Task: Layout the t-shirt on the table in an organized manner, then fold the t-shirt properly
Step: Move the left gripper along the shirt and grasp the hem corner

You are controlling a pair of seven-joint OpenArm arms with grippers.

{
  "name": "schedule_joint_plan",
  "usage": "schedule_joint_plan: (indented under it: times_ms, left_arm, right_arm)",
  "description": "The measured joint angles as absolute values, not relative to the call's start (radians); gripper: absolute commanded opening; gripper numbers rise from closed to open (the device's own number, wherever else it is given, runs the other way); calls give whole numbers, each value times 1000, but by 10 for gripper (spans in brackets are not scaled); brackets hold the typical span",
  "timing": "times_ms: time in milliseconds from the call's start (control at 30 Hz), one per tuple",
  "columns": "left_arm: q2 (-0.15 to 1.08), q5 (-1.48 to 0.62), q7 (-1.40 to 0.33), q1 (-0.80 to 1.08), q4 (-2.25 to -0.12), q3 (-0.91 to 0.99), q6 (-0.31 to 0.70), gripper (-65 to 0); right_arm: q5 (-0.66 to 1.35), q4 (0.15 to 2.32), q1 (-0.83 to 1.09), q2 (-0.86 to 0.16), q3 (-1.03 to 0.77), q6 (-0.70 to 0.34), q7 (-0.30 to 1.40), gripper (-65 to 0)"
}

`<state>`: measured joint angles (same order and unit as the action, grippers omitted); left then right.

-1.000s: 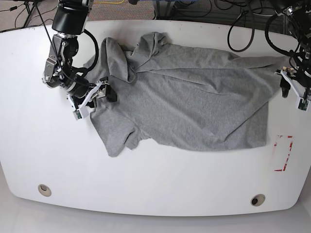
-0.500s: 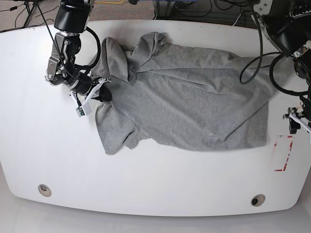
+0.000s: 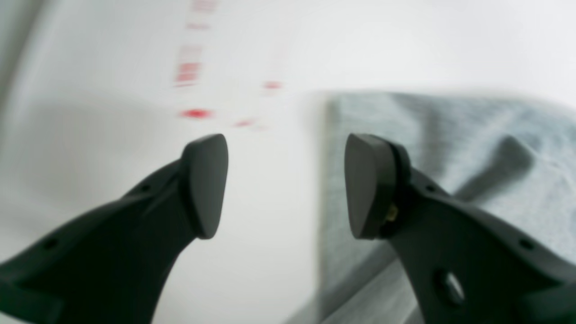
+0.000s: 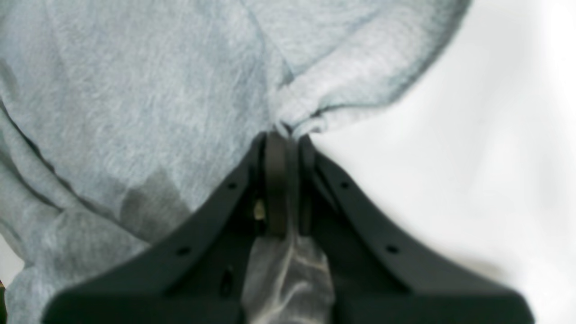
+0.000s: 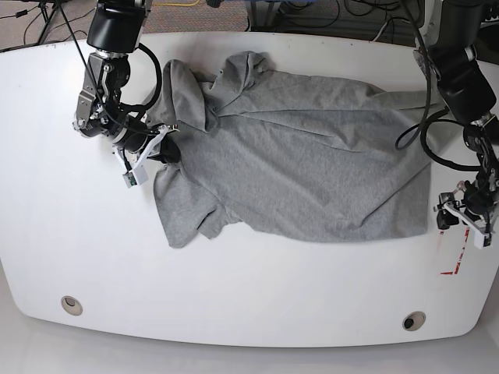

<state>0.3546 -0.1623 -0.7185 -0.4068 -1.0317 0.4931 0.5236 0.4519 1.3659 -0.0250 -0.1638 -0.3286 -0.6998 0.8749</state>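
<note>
The heather-grey t-shirt (image 5: pixel 304 167) lies spread across the white table (image 5: pixel 249 288), its collar end bunched at the left and its hem at the right. My right gripper (image 5: pixel 158 148) is shut on a pinch of fabric at the shirt's left edge; the right wrist view shows the cloth (image 4: pixel 135 90) gathered between the closed tips (image 4: pixel 284 137). At the far right my left gripper (image 5: pixel 460 221) hovers just off the hem's near corner. It stands open in the left wrist view (image 3: pixel 285 184), holding nothing, with the shirt's edge (image 3: pixel 450 148) beside its right finger.
A red tape rectangle (image 5: pixel 456 245) marks the table just below the left gripper, also visible as red tape (image 3: pixel 195 113) in the left wrist view. Two round grommets (image 5: pixel 71 305) (image 5: pixel 413 320) sit near the front edge. Cables (image 5: pixel 312 15) hang behind the table.
My right gripper has shut on the shirt's left edge and shifted slightly back. The left arm swung from the hem's far right corner down to its near corner, still open.
</note>
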Motion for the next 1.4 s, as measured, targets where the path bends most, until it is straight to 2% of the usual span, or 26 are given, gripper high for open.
schedule_joint_plan:
  times_ms: [233, 367, 467, 767, 1133, 1167, 1267, 1333, 1400]
  left_arm:
    - [361, -158, -573, -442, -829, 436, 511, -261]
    - [363, -158, -502, -455, -715, 405, 445, -261]
    - [367, -171, -448, -458, -669, 379, 434, -261]
    - [368, -171, -396, -490, -609, 320, 435, -261]
    - [293, -171, -395, -523, -603, 312, 438, -271]
    - [288, -172, -390, -523, -603, 313, 437, -282]
    - [279, -175, -388, -524, -603, 313, 437, -389]
    - [277, -173, -392, -524, -603, 313, 434, -518]
    - [278, -175, -396, -523, -602, 313, 434, -611]
  right_arm:
    - [452, 1366, -25, -164, -329, -700, 875, -645]
    - [452, 1366, -25, -164, -329, -700, 875, -645]
    - [452, 1366, -25, -164, -329, -700, 875, -645]
    - [456, 1366, -22, -164, -329, -700, 875, -645]
    - [456, 1366, -22, -164, -329, -700, 875, -645]
    - [456, 1366, -22, -164, -329, -700, 875, -645]
    - [455, 1366, -22, -165, -329, -700, 875, -645]
    - [456, 1366, -22, -166, -329, -700, 875, -647]
    - [456, 1367, -22, -166, -329, -700, 875, -647]
